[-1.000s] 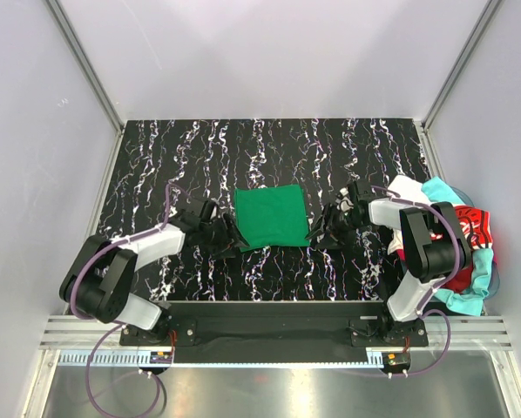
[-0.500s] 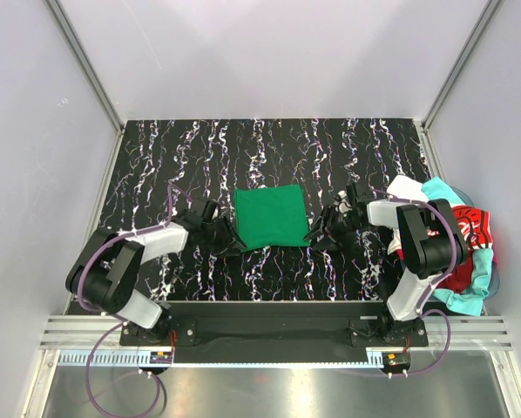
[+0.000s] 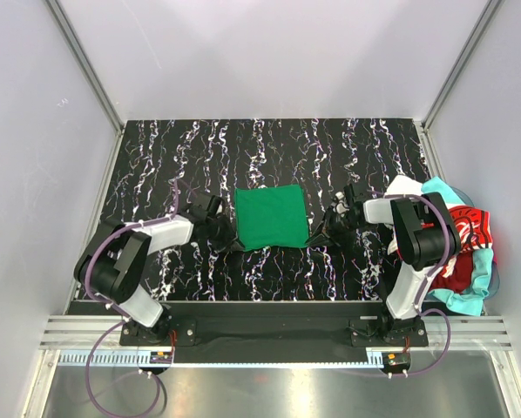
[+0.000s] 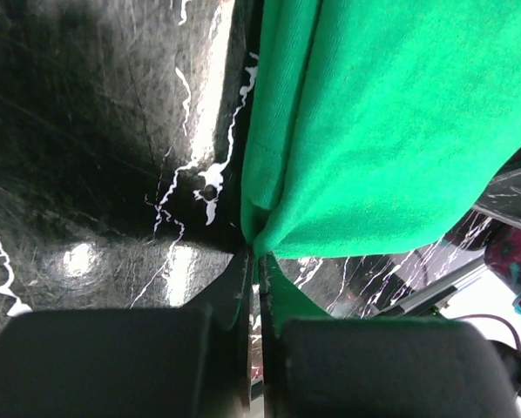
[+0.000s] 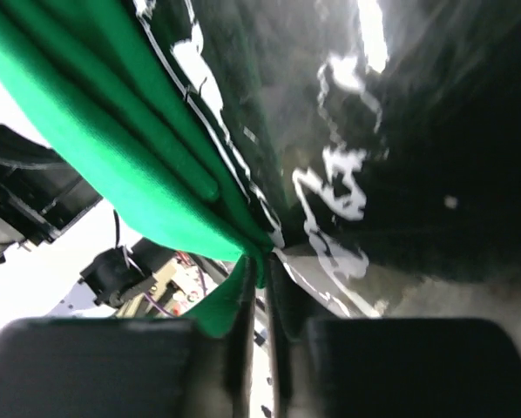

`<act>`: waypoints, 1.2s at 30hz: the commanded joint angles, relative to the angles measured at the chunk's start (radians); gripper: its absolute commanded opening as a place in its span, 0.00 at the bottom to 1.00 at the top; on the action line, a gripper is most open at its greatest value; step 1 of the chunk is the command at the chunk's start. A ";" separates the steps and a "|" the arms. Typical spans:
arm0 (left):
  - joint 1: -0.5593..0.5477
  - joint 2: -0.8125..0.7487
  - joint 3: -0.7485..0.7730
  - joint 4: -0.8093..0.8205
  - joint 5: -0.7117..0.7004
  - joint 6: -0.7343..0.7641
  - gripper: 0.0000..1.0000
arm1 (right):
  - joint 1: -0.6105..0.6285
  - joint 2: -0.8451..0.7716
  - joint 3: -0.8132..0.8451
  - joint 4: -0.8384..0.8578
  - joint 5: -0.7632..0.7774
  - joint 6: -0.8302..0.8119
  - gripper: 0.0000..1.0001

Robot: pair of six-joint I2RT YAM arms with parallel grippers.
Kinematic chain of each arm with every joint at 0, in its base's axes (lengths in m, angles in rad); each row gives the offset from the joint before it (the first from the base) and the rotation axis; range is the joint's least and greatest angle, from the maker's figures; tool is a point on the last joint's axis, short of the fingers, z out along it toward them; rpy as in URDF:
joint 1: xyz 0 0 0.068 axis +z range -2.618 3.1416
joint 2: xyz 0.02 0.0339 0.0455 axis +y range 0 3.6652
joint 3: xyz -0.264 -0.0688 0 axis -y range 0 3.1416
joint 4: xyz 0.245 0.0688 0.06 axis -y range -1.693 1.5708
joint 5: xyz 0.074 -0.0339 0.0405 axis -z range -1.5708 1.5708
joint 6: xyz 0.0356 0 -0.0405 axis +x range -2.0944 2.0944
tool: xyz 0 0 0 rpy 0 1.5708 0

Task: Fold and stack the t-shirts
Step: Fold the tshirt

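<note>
I see my left gripper [image 4: 253, 258] clamped on the near left corner of the folded green shirt [image 3: 271, 216]. My right gripper [image 5: 261, 261] is clamped on its near right corner. The shirt lies flat mid-table [image 3: 156, 148], with the other shirts [image 3: 463, 246] heaped at the right edge.

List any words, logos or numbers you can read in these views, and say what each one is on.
No text can be read in any view.
White print on the crumpled red cloth t-shirt at the far right: too small and creased to read.
The bright green folded cloth t-shirt: plain, no print.
The black marbled tabletop: white veins only, no writing.
</note>
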 commanded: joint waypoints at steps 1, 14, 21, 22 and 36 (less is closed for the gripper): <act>-0.001 0.017 0.050 -0.056 -0.057 0.054 0.00 | 0.006 0.021 0.052 -0.029 0.066 -0.048 0.04; -0.003 0.049 0.089 -0.159 -0.091 0.197 0.00 | 0.006 -0.018 0.090 -0.226 0.227 -0.203 0.00; -0.019 -0.059 0.123 -0.223 -0.011 0.232 0.45 | 0.008 -0.059 0.142 -0.312 0.227 -0.237 0.22; -0.019 -0.079 0.126 -0.252 -0.005 0.240 0.48 | 0.006 -0.082 0.162 -0.327 0.233 -0.241 0.25; -0.029 0.005 0.188 0.039 0.185 0.193 0.21 | 0.006 -0.058 0.338 -0.274 0.204 -0.226 0.52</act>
